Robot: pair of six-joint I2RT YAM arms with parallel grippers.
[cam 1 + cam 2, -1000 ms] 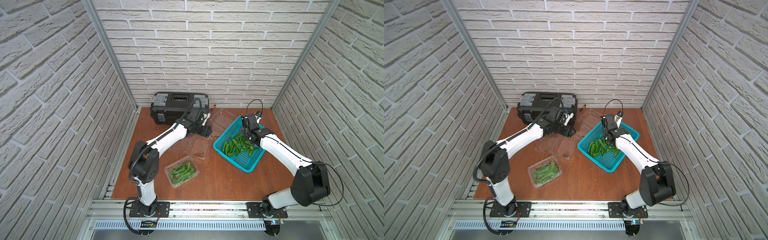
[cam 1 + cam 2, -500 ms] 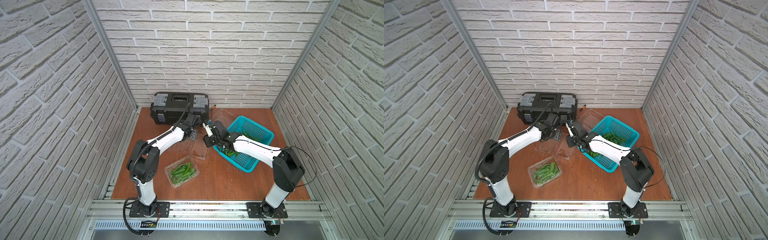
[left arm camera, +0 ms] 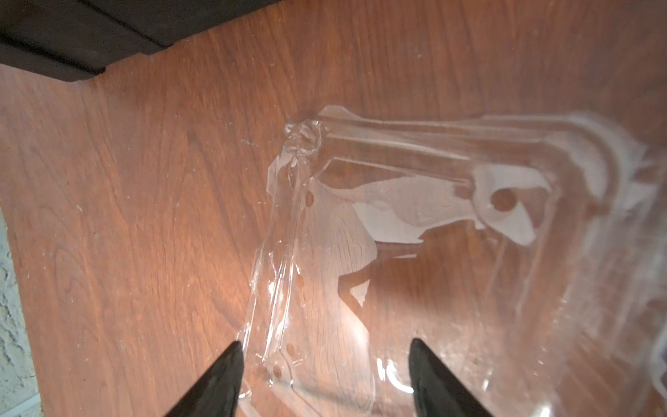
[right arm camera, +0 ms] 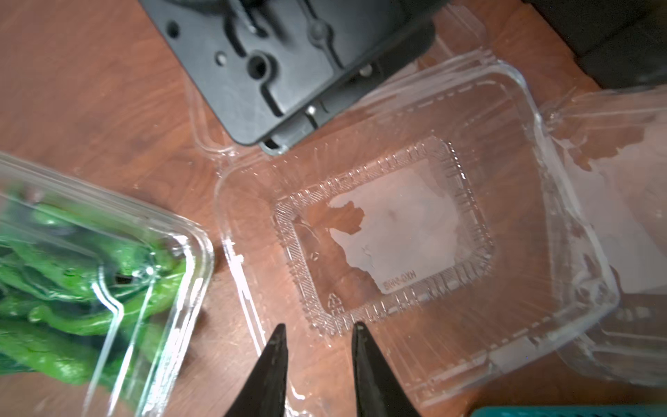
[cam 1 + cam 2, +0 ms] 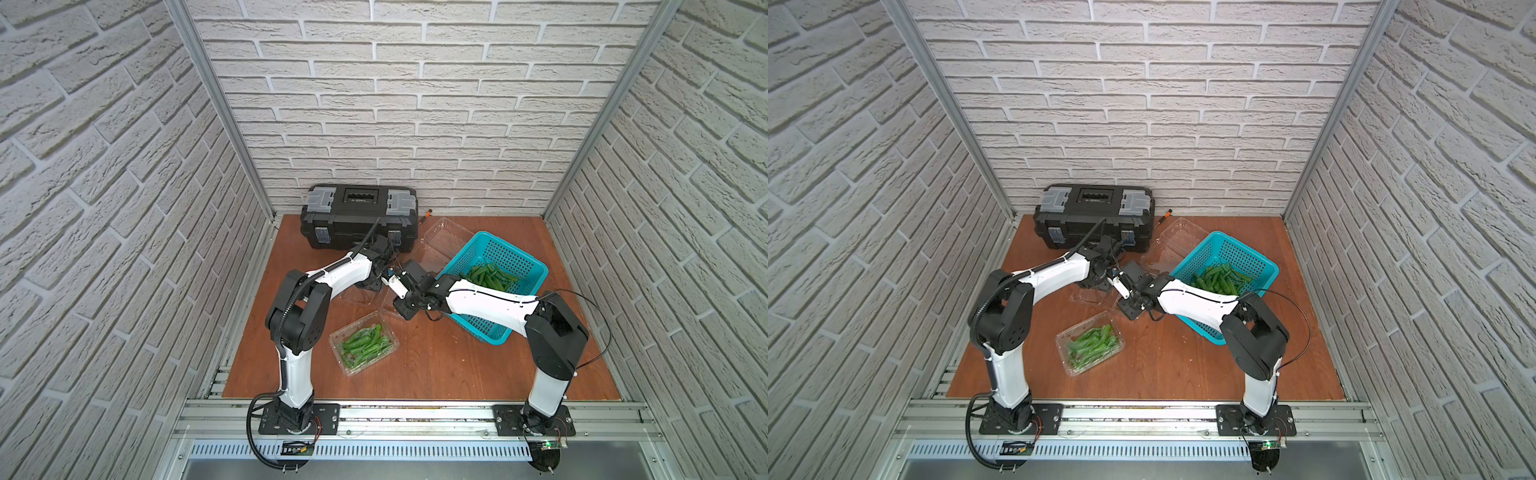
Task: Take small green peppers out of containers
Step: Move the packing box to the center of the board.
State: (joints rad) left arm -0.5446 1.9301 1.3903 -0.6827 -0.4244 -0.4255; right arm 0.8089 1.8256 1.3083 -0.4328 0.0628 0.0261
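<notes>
The teal basket (image 5: pixel 1246 257) and one clear container (image 5: pixel 1064 338) each hold small green peppers (image 5: pixel 1214 280).

Basket (image 5: pixel 509 254) lies right of toolbox (image 5: pixel 361 216), peppers (image 5: pixel 486 276) inside it

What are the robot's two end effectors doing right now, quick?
Left end effector: open, nothing held, by an empty container.
Right end effector: partly open, nothing held.

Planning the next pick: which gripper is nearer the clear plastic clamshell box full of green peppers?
Right. The right gripper hovers beside the clamshell box, over the empty clear plastic container; the left gripper is farther, toward the black toolbox.
</notes>
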